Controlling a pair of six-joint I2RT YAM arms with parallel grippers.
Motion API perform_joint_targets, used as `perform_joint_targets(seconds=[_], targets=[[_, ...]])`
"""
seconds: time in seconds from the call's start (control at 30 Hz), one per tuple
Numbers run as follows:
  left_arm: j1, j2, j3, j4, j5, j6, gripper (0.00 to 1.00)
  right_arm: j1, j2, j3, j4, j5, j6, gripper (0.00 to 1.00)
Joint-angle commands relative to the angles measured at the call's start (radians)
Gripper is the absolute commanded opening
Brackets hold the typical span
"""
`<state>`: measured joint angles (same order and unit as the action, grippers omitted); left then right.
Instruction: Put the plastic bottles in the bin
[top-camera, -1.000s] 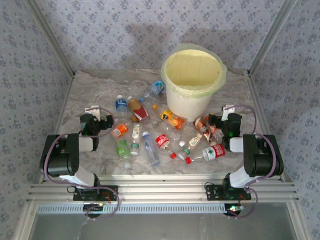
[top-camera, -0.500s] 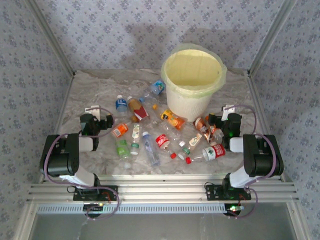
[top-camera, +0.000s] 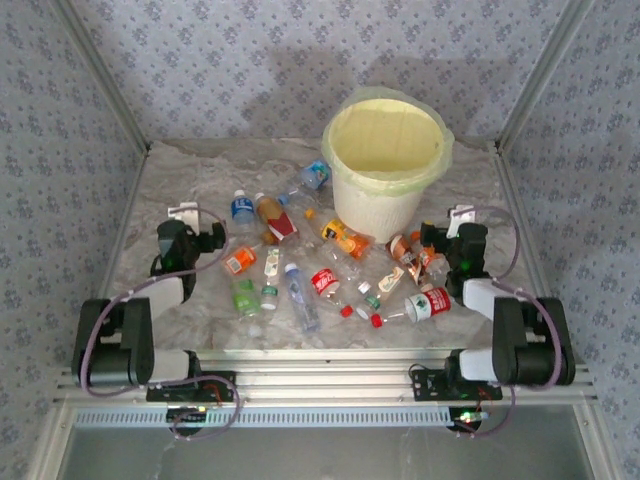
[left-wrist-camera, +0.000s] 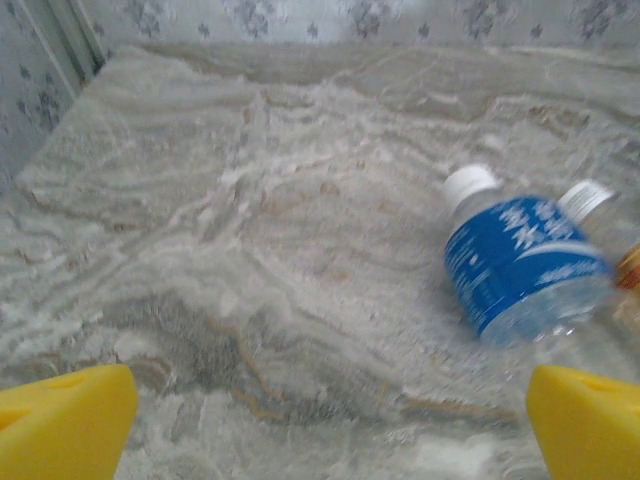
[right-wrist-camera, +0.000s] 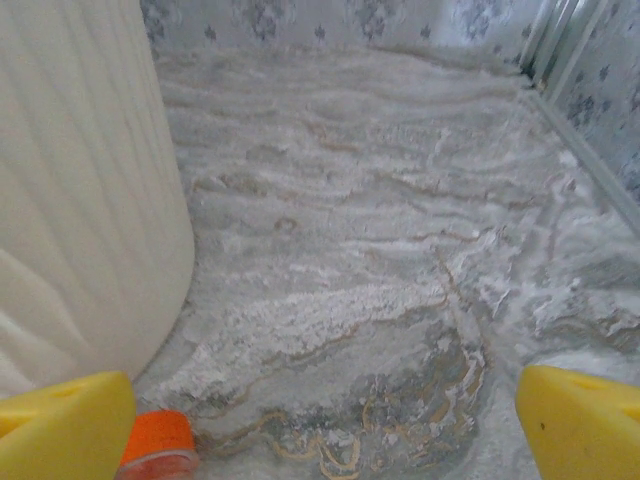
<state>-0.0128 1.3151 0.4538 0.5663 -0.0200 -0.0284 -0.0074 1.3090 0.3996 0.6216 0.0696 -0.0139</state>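
From above, the plastic bottles (top-camera: 325, 280) lie on their sides across the marble desk (top-camera: 190, 170), their long axes pointing every way, just in front of the upright bin (top-camera: 380, 210). The left claw (top-camera: 208, 238) and right claw (top-camera: 432, 242) flank the heap, both spread apart and empty.

Left wrist: the left claw (left-wrist-camera: 320, 425) gapes over bare desk. A blue-labelled bottle (left-wrist-camera: 525, 270) lies to the right, its white cap aimed away and leftward.

Right wrist: the right claw (right-wrist-camera: 320, 425) stands wide, with the bin's wall (right-wrist-camera: 80, 200) at left and an orange cap (right-wrist-camera: 155, 445) beside its left finger.
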Motion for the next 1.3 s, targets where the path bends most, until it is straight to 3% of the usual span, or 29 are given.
perform_joint_targets(seconds=[0.0, 0.27, 0.4, 0.6, 0.97, 1.17, 1.27], targets=[[-0.042, -0.077, 0.074, -0.201, -0.055, -0.063, 1.0, 0.031, -0.105, 0.054, -0.201, 0.068, 0.064, 1.0], [-0.264, -0.222, 0.244, -0.55, -0.05, -0.209, 1.0, 0.141, -0.367, 0.086, -0.558, 0.095, 0.232, 1.0], [-0.36, -0.279, 0.336, -0.673, 0.089, -0.18, 1.0, 0.182, -0.481, 0.097, -0.768, 0.149, 0.397, 1.0], [-0.382, -0.291, 0.352, -0.694, 0.268, -0.142, 1.0, 0.245, -0.611, 0.106, -0.982, 0.173, 0.486, 1.0], [-0.388, -0.277, 0.376, -0.708, 0.358, -0.165, 1.0, 0.292, -0.556, 0.193, -1.16, 0.156, 0.543, 1.0], [-0.495, -0.259, 0.509, -0.849, 0.346, -0.192, 1.0, 0.31, -0.502, 0.269, -1.286, 0.109, 0.551, 0.91], [-0.519, -0.249, 0.561, -0.916, 0.403, -0.163, 1.0, 0.314, -0.475, 0.293, -1.346, 0.074, 0.561, 0.88]])
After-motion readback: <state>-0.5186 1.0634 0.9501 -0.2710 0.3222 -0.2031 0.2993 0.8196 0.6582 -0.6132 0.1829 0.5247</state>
